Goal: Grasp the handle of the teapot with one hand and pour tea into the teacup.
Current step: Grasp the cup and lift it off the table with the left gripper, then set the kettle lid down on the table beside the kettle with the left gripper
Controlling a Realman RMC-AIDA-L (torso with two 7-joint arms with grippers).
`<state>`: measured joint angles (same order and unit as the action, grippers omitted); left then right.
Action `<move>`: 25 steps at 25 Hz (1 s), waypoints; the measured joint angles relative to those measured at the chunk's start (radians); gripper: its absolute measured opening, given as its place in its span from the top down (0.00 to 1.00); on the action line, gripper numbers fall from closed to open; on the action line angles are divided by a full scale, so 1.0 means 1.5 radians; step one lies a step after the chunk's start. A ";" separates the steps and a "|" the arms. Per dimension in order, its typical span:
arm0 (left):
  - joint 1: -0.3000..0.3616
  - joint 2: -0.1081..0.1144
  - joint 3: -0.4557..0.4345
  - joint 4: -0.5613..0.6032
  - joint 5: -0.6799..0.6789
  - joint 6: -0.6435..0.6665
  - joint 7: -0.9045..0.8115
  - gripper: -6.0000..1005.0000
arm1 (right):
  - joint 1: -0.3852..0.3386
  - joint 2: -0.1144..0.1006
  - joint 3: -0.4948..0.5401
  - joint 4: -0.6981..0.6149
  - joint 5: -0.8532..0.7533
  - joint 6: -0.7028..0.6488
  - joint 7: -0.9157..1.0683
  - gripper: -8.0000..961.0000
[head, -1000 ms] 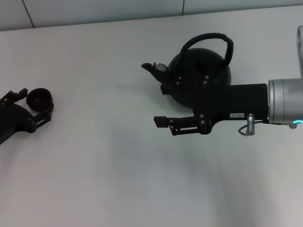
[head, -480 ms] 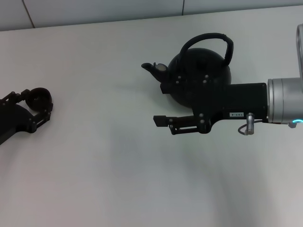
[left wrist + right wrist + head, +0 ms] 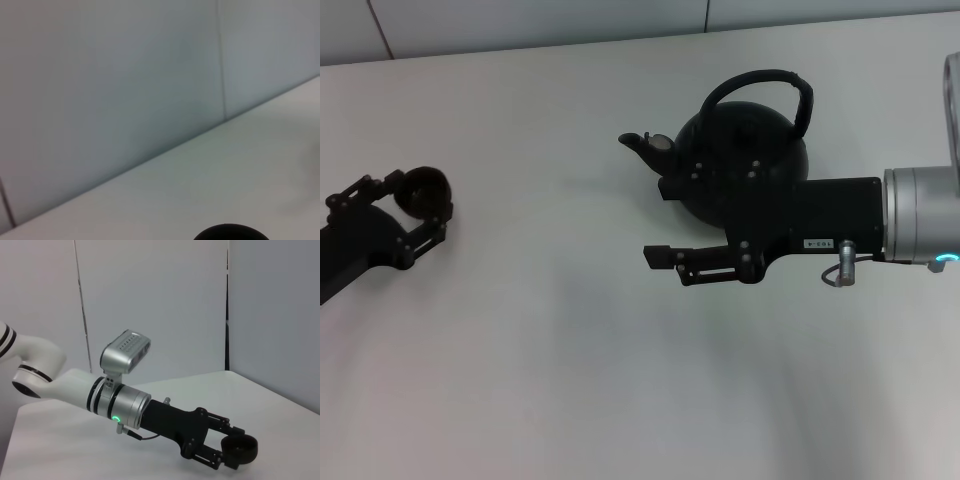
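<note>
The matte-black teapot (image 3: 745, 140) stands on the white table at the back right, spout (image 3: 636, 142) pointing left and arched handle (image 3: 770, 78) upright over it. My right gripper (image 3: 662, 222) is open just in front of the pot's near side, well below the handle. One finger overlaps the pot's body and nothing is between them. At the far left, my left gripper (image 3: 418, 202) is shut on the small dark teacup (image 3: 428, 186). The right wrist view shows that left gripper (image 3: 234, 451) with the teacup (image 3: 241, 449). In the left wrist view a dark rounded edge (image 3: 227, 233) shows.
The white table (image 3: 570, 350) stretches between the two arms. A grey panelled wall (image 3: 520, 20) runs along its far edge, close behind the teapot. The right arm's silver wrist (image 3: 920, 230) enters from the right edge.
My left gripper has carried the teacup to the right and slightly farther back. The right gripper and the teapot have not moved.
</note>
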<state>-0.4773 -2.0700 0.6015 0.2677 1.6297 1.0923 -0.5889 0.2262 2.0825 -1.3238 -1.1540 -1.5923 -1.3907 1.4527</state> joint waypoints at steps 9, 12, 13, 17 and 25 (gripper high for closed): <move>-0.006 0.000 0.074 0.004 0.003 0.045 -0.028 0.31 | 0.004 0.001 0.000 0.006 0.000 0.002 0.000 0.21; -0.006 0.000 0.105 0.012 0.003 0.049 -0.042 0.31 | 0.006 0.001 0.000 0.007 0.000 0.007 0.000 0.21; -0.006 0.000 0.114 0.016 0.002 0.052 -0.045 0.31 | 0.007 0.001 -0.001 0.007 0.000 0.008 0.000 0.21; -0.006 0.000 0.126 0.018 0.003 0.067 -0.053 0.31 | 0.008 0.001 -0.002 0.007 0.000 0.010 0.000 0.21; -0.009 -0.001 0.136 0.019 0.003 0.077 -0.055 0.31 | 0.010 0.001 -0.003 0.008 0.000 0.014 0.000 0.21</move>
<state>-0.4902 -2.0718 0.8048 0.2958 1.6337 1.2078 -0.6708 0.2407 2.0840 -1.3284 -1.1418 -1.5923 -1.3703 1.4527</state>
